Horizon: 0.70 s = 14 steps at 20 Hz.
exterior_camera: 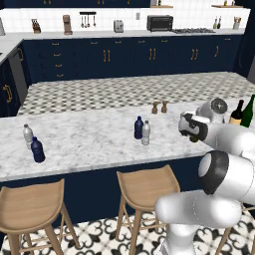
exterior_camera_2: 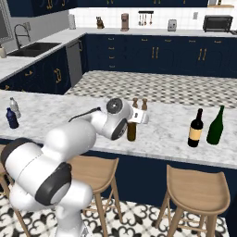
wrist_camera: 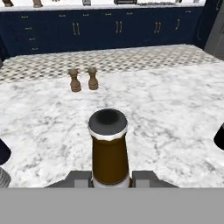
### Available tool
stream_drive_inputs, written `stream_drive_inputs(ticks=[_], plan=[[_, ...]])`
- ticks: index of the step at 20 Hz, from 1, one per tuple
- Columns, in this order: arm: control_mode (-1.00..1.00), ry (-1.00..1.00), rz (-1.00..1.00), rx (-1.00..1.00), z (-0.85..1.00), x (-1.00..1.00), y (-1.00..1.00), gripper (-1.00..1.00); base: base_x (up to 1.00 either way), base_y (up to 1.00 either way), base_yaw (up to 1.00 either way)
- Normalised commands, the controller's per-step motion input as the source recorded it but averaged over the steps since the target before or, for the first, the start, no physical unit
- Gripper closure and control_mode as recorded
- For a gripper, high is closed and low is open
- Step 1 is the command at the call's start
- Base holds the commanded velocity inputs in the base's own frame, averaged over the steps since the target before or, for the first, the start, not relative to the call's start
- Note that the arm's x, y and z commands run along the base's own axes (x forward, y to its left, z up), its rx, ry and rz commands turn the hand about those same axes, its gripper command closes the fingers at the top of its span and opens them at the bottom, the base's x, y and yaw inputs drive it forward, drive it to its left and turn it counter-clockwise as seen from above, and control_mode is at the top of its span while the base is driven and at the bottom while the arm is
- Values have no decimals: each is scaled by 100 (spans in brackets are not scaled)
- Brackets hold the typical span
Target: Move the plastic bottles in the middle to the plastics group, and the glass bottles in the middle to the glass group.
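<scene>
— What's nearest us?

— Wooden bar stools [exterior_camera: 144, 187] tucked under the white marble table [exterior_camera: 89, 144]. Just above them the white arm reaches over the table edge, and its fingers [wrist_camera: 110, 177] are clenched on the slim amber-brown glass bottle with the long neck [wrist_camera: 109, 153], one finger either side of it. From the right side I see the bottle's brown body [exterior_camera_2: 132, 131] standing upright below the hand, base at the table top.

— And the little ones?

— In the middle, a dark navy stubby plastic bottle [exterior_camera: 138, 127] and a clear greyish one with a white cap [exterior_camera: 146, 132] stand just beside each other, left of the hand. Well apart, at the table's left end, an identical pair: navy [exterior_camera: 37, 149] and clear [exterior_camera: 28, 136].

— The wine bottles?

— Right end: a dark bottle with a tan label [exterior_camera_2: 196, 128] next to a bright green one [exterior_camera_2: 215, 126].

— Further back?

— Two small brown wooden shakers [wrist_camera: 83, 79] near the table's far edge, then patterned floor and navy cabinets [exterior_camera: 124, 57].
</scene>
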Motion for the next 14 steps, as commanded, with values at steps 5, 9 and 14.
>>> stream_drive_inputs(ticks=[5,9,14], plan=[[-100,-1,-6,-12,-18,-20,-62,100,0,0,0],[-100,-2,-9,0,-7,-1,-35,100,0,0,0],[-100,4,-16,0,8,-1,-48,100,0,0,0]])
